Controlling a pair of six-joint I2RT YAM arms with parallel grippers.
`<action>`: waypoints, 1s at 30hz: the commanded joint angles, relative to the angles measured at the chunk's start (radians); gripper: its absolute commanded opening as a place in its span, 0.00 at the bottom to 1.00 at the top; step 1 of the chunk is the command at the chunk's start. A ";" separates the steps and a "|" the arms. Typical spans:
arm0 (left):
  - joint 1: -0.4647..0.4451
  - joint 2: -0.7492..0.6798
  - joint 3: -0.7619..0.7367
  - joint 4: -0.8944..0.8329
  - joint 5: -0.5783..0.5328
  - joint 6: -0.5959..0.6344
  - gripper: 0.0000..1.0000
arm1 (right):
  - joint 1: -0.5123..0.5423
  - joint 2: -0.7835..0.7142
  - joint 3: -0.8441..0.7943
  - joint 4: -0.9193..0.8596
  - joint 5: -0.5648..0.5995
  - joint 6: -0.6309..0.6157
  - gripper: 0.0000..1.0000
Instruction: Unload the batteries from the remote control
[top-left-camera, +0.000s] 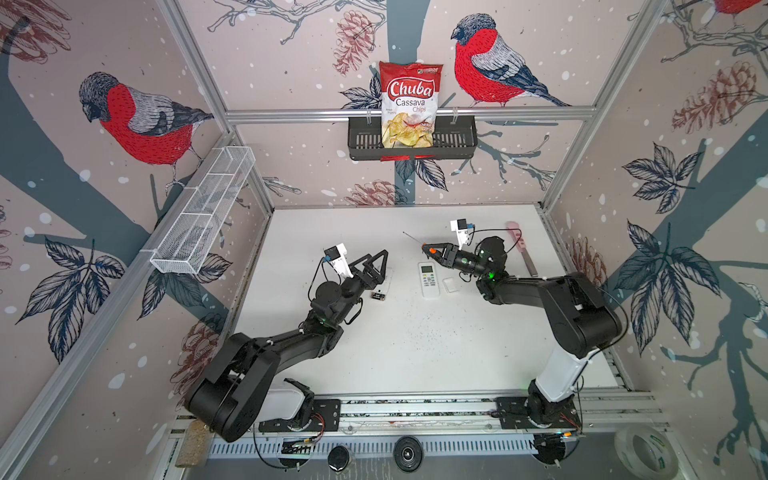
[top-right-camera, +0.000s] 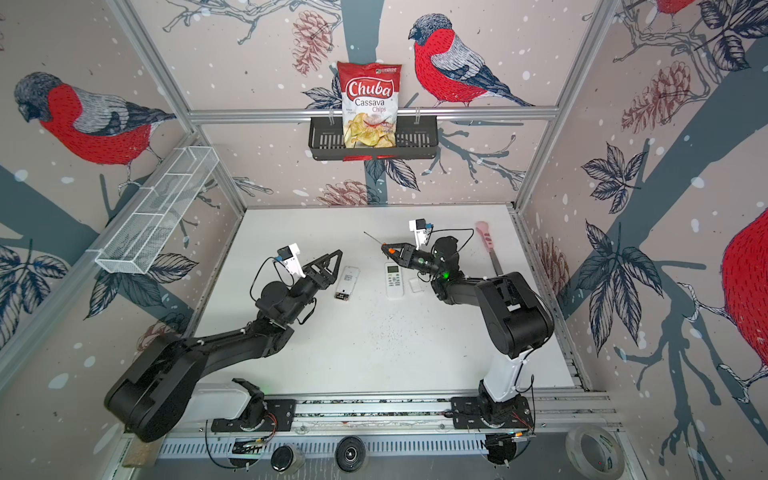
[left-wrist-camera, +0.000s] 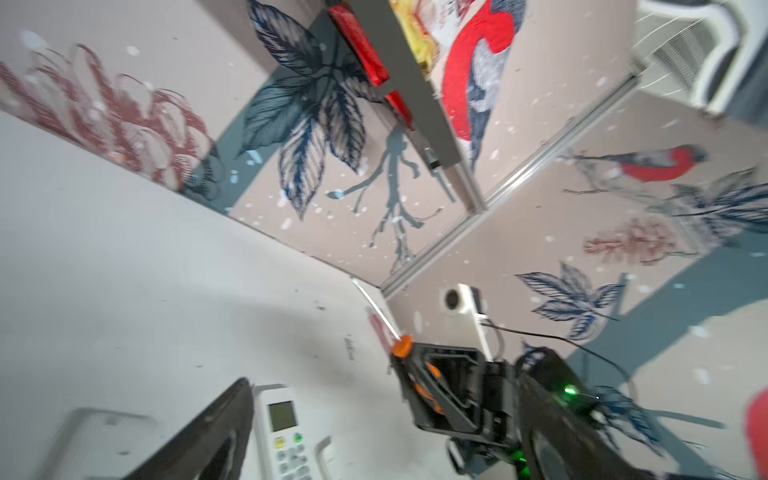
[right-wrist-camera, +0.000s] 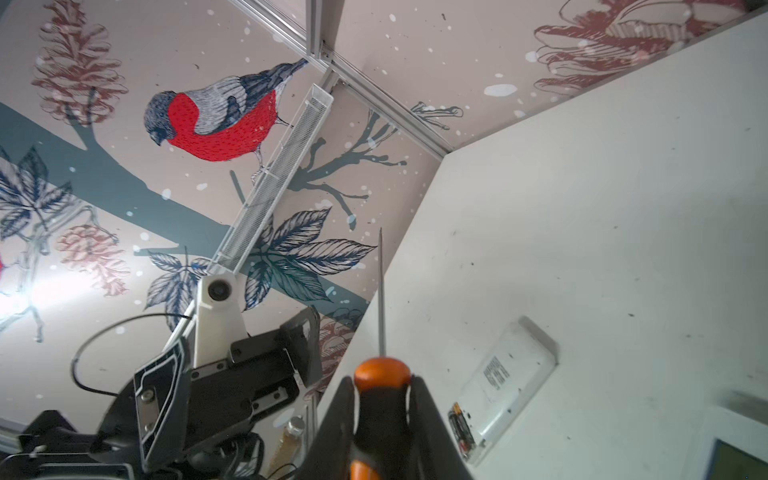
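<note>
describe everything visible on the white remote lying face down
The slim white plastic remote, back side up, lies flat on the white table beside the open left gripper, which does not hold it. A dark printed label marks its back. Its near end is uncovered, showing black gold-tipped batteries still inside.

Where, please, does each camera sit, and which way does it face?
Top view: overhead, facing the table; left arm, right arm show.
Top view: likewise.
Left wrist: on left arm, facing right end effector; own finger shows.
Right wrist: on right arm, facing left end effector; own fingers grip screwdriver.
Shared: all show the screwdriver.
</note>
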 joint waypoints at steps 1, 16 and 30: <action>0.004 -0.020 0.061 -0.481 -0.125 0.146 0.97 | -0.003 -0.055 -0.024 -0.160 0.055 -0.142 0.01; 0.007 0.114 0.109 -0.690 -0.040 0.169 0.97 | -0.038 -0.171 -0.135 -0.219 0.163 -0.101 0.00; 0.010 0.221 0.113 -0.579 0.073 0.163 0.97 | -0.040 -0.227 -0.178 -0.225 0.176 -0.107 0.00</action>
